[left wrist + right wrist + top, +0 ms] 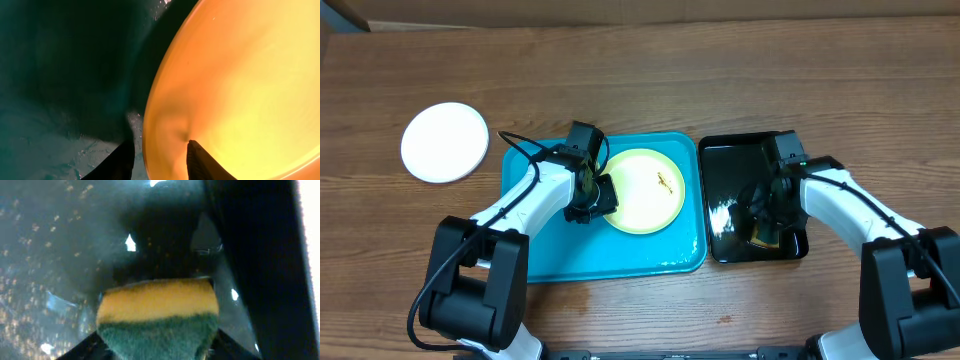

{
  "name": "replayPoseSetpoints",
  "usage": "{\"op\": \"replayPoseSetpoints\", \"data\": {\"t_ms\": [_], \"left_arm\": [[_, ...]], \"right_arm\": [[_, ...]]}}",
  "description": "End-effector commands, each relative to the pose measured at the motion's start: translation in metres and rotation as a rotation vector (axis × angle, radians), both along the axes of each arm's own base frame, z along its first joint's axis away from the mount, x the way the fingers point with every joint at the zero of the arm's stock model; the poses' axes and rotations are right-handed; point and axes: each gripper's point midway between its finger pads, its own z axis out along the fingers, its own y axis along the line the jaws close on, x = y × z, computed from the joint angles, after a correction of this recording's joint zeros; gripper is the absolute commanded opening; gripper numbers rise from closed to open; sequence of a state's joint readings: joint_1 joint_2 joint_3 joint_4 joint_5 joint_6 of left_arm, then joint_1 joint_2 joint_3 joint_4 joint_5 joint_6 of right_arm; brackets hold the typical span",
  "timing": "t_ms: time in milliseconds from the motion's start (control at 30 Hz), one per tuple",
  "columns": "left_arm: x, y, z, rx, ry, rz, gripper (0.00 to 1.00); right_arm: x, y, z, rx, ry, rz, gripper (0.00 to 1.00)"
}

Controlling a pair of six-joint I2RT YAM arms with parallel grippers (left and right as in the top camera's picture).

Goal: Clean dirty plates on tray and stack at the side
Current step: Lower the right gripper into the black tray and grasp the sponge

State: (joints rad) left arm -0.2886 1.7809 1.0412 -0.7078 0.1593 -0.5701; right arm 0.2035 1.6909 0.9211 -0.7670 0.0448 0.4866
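A pale yellow plate (642, 195) with a small brown smear lies in the turquoise tray (600, 250). My left gripper (596, 193) is at the plate's left rim. In the left wrist view its fingers (159, 157) straddle the rim of the yellow plate (240, 85), one on the tray (55, 115) side and one on the plate's face, still part open. A white plate (445, 142) lies on the table at the far left; I see no second white plate apart from it. My right gripper (766, 228) is closing on a yellow-green sponge (157, 312).
A glossy black tray (720, 160) stands right of the turquoise tray, wet inside. My right gripper (157, 347) is at the sponge, low over its floor (50, 240). The table's far edge runs along the top.
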Motion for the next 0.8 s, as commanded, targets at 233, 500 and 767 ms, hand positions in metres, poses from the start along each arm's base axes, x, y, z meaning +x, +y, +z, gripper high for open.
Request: {"op": "replayPoseSetpoints", "data": {"t_ms": [233,500,767], "left_arm": [[0.004,-0.002,0.0,0.01,-0.008,-0.016,0.38],[0.004,-0.002,-0.001,0.012,-0.008,-0.015,0.4],[0.003,-0.001,-0.001,0.014,-0.005,-0.015,0.4]], "right_arm": [[0.042,0.008,0.008,0.001,-0.18,0.124,0.41],[0.053,0.01,0.012,-0.004,-0.229,0.174,0.84],[0.068,0.011,-0.005,-0.011,-0.273,0.179,0.79]]}}
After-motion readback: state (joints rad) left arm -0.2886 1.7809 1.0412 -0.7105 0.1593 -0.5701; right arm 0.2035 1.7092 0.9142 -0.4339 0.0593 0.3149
